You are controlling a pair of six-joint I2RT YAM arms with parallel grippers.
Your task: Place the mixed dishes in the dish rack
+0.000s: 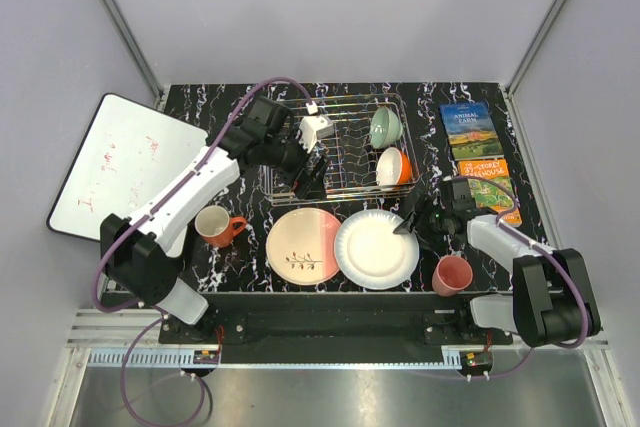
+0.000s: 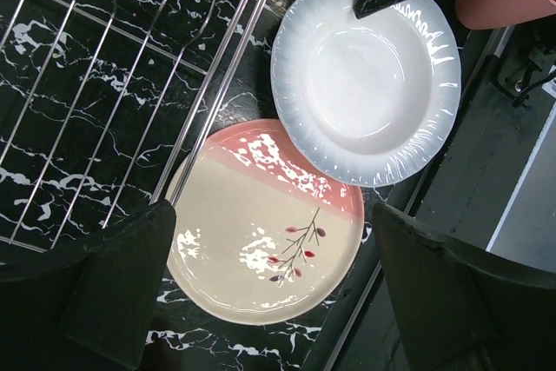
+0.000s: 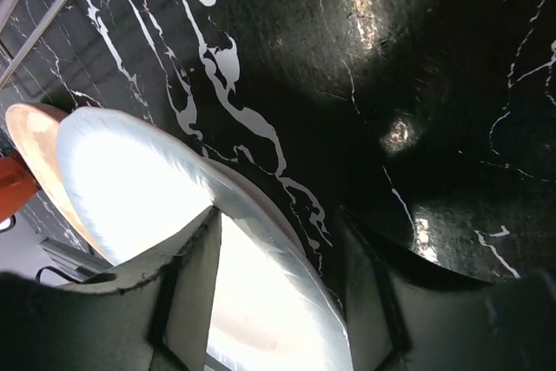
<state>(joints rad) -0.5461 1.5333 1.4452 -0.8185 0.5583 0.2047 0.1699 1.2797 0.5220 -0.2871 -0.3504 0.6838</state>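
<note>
Straddling the white plate rim, the right gripper has one finger inside and one outside, placed to pinch its edge; a firm grip cannot be told. The left gripper hangs released over the twig plate, with the dish rack beside one finger.

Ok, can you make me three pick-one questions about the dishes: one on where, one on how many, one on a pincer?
1. Where is the mint-green bowl? A in the dish rack B on a book C on the whiteboard
2. How many dishes are outside the rack? A two B four C six
3. The left pincer is: A open, holding nothing B shut tight C holding a book

1 A: it stands among the wires by the orange bowl.
2 B: orange-red mug, pink-and-cream plate, white plate, pink cup.
3 A: its fingers stand wide apart over the pink-and-cream plate.
</note>
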